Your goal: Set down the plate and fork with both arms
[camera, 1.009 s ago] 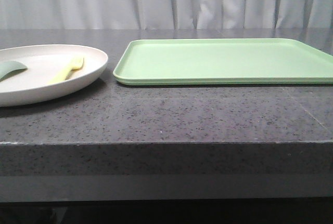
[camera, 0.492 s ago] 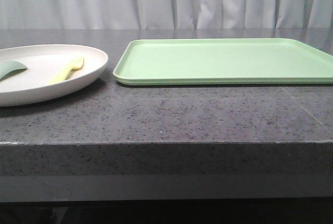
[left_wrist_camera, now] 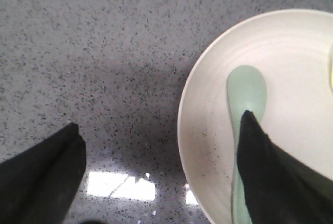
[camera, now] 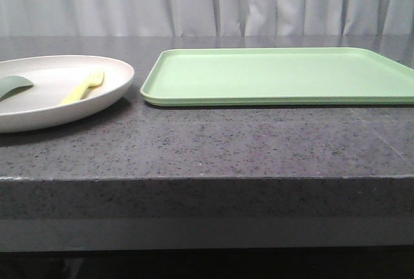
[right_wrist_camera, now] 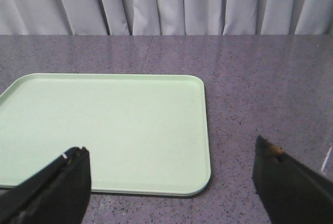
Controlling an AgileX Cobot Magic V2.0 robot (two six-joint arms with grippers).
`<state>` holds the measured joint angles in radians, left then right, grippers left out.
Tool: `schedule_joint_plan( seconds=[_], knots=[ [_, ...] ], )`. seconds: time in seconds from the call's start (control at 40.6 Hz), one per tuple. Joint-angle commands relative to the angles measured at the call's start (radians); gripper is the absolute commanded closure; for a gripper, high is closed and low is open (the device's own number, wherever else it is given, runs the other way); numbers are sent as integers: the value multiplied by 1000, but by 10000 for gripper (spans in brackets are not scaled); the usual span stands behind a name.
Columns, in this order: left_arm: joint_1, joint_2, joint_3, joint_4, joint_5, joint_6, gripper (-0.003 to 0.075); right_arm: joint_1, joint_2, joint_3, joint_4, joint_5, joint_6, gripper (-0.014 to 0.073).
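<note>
Front, left wrist and right wrist views of the dark speckled table. At the left of the front view the plate lies flat, cut off by the frame edge, and holds a grey-green utensil and the fork, whose long axis runs away from the robot with the tines at the far end. The left gripper hangs above the plate's rim with its jaws wide apart and nothing between them: one finger stands over bare table, the other over the utensil. The left arm is therefore judged the nearer to plate and fork; only a yellow sliver at the edge of its wrist view hints at the fork. To the right lies the empty light-green tray, just beside the plate but apart from it. The right gripper is likewise spread wide and empty, facing the tray's near edge. Neither arm appears in the front view, so their heights cannot be judged.
</note>
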<state>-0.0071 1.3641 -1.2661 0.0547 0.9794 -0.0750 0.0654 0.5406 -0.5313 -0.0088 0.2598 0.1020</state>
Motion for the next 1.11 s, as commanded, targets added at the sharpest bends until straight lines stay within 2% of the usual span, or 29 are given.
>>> schedule_joint_plan(
  seconds=[0.0, 0.271, 0.713, 0.787, 0.861, 1.009, 1.082],
  knots=[
    [1, 54, -48, -4, -6, 0, 155, -4, 7, -39, -1, -91, 2, -59],
    [1, 199, -48, -4, 3, 0, 155, -4, 7, -39, -1, -91, 2, -59],
    [1, 266, -48, -23, -7, 0, 167, -4, 7, -39, -1, -91, 2, -59],
    [1, 266, -48, -27, -7, 0, 216, -4, 7, -39, -1, -91, 2, -59],
    [1, 266, -48, -41, -7, 0, 297, -4, 7, -39, -1, -91, 2, -59],
    [1, 266, -48, -62, -7, 0, 514, -4, 7, -39, -1, -91, 2, -59],
    [1, 266, -48, -62, -4, 2, 673, -4, 7, -39, -1, -91, 2, -59]
  ],
)
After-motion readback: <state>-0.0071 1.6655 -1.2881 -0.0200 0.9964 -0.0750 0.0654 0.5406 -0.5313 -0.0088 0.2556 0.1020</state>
